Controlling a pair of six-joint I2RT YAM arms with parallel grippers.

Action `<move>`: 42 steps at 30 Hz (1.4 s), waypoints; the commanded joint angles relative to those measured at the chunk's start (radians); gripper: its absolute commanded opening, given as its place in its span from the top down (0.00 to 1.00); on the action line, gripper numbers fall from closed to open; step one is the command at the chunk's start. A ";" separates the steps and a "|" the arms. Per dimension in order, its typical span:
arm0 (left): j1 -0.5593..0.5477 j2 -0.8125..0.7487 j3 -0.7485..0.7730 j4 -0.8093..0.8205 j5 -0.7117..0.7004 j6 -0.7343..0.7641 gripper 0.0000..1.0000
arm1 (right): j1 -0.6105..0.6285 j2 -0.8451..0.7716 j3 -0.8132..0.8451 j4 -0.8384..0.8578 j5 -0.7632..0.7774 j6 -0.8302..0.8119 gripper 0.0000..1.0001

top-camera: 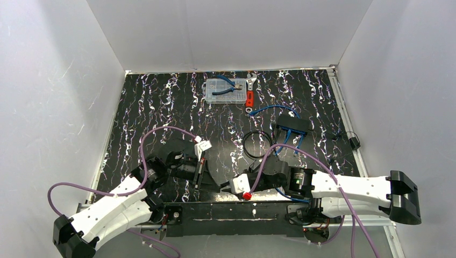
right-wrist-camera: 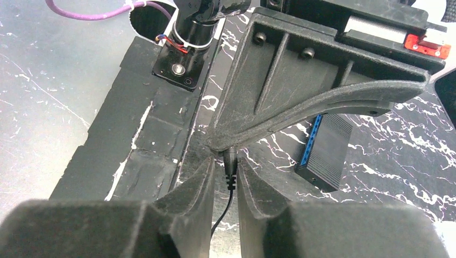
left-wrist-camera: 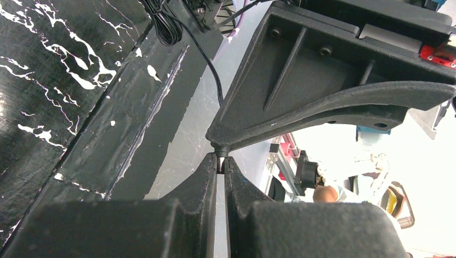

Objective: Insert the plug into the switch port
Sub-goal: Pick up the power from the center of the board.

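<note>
In the right wrist view a black barrel plug stands between the fingers of my right gripper, its thin cable trailing back towards the camera. The jaws are narrow but open, with a gap showing on the plug's left side. The switch, a flat matte-black box with a blue edge, lies to the right on the table. From above, the right gripper is raised near the front edge, well short of the switch. My left gripper is shut on the plug's metal tip.
A clear parts box with pliers and a red-handled wrench sit at the back. Blue cables run from the switch. A black cable loop lies mid-table, with a black adapter at the right. White walls enclose the table.
</note>
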State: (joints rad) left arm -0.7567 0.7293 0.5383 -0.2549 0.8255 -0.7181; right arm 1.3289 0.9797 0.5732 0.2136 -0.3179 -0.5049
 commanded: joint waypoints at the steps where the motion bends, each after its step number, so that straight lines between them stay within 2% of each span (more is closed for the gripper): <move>1: -0.004 -0.007 -0.020 0.026 0.030 -0.001 1.00 | 0.007 0.004 0.020 0.065 -0.021 0.000 0.77; 5: -0.004 -0.008 -0.026 0.029 0.031 -0.004 1.00 | 0.009 0.005 0.019 0.065 -0.018 0.002 0.82; 8: -0.005 -0.008 -0.026 0.033 0.032 -0.004 1.00 | 0.009 0.006 0.022 0.064 -0.017 0.002 0.98; 15: -0.005 -0.015 -0.019 0.035 0.026 -0.005 1.00 | 0.010 0.015 0.019 0.060 -0.008 0.006 0.99; 18: -0.005 -0.022 -0.006 0.000 -0.020 0.006 0.85 | 0.010 0.022 0.019 0.062 0.014 0.013 0.99; 20: -0.005 -0.036 0.016 -0.059 -0.092 0.024 0.69 | 0.011 0.028 0.018 0.061 0.045 0.021 0.99; 26: -0.005 -0.085 0.080 -0.172 -0.281 0.058 0.39 | 0.010 0.048 0.007 0.066 0.160 0.039 0.99; 33: -0.005 -0.040 0.170 -0.329 -0.599 0.081 0.04 | 0.009 0.103 -0.003 0.122 0.306 0.059 0.99; 39: 0.033 0.090 0.270 -0.434 -0.847 0.125 0.02 | -0.007 0.221 0.048 0.180 0.403 0.097 0.99; 42: 0.110 0.135 0.308 -0.451 -0.872 0.159 0.02 | -0.026 0.274 0.077 0.213 0.428 0.128 0.99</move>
State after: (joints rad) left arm -0.7227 0.8245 0.7818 -0.6236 0.1032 -0.6195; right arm 1.3245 1.2094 0.5799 0.3199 0.0330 -0.4288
